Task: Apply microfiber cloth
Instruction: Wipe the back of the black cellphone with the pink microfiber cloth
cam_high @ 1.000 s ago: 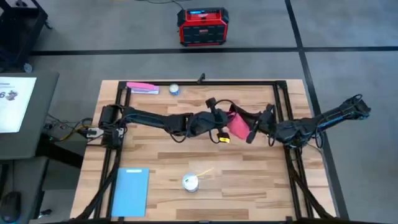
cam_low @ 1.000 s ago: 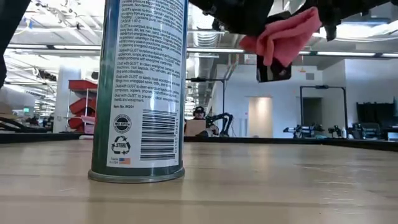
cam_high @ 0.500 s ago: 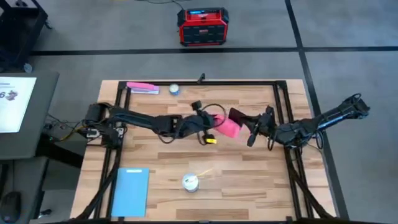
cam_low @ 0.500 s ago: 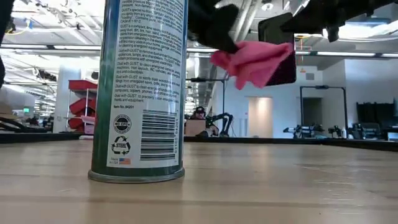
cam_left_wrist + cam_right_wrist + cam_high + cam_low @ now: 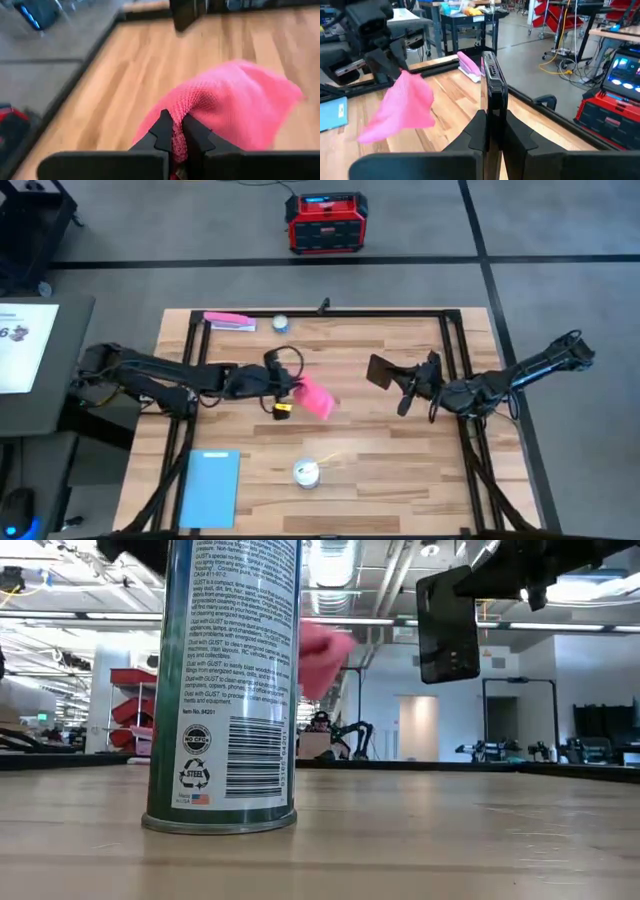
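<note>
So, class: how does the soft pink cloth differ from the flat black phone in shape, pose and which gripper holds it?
The soft pink cloth hangs limp and crumpled; the flat black phone is rigid and slab-shaped. The cloth is pinched by the left gripper near the table's middle; the phone is clamped edge-on in the right gripper, nearer the right side. Both are held above the wooden table, apart from each other.

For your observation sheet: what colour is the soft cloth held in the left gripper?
The soft microfiber cloth is plain pink, seen best in the left wrist view.

Pink cloth [image 5: 322, 658] aloft behind spray can [image 5: 222, 680], black phone [image 5: 446, 622] apart.
</note>
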{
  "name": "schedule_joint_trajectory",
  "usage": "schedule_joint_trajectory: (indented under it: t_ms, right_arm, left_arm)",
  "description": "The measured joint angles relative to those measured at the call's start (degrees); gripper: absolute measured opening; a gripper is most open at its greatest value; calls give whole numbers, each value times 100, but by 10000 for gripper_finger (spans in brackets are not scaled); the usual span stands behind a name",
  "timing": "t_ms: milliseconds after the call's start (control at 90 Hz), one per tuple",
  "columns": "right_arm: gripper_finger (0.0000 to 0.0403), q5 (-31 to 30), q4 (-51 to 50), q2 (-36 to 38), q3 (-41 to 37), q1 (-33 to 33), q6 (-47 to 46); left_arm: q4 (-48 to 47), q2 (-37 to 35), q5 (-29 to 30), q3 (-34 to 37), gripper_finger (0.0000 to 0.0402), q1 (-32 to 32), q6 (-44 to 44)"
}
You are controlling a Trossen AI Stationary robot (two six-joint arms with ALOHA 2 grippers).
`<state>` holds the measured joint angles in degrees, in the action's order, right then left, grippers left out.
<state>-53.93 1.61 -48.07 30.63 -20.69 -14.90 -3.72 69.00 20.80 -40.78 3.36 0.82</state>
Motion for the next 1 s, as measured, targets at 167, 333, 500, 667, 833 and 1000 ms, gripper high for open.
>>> schedule_joint_trajectory:
  t_ms: [167,333,500,667,833,1000]
  right_arm:
    - [17,2,-37,-2,0,1,-25]
    - [17,4,-134,-2,0,2,-139]
    - [17,4,-185,-2,0,2,-166]
    - [17,4,-189,-2,0,2,-174]
    - [17,6,-206,-2,0,2,-174]
    - [17,4,-221,-2,0,3,-174]
  left_arm:
    - [35,-109,13,600,0,0,447]
    - [85,-113,22,940,0,2,698]
    - [81,-111,24,1285,0,2,1025]
    - [208,-108,26,1622,0,2,1341]
    - [397,-108,20,1658,10,30,1607]
    - [539,-119,-111,1529,49,121,1550]
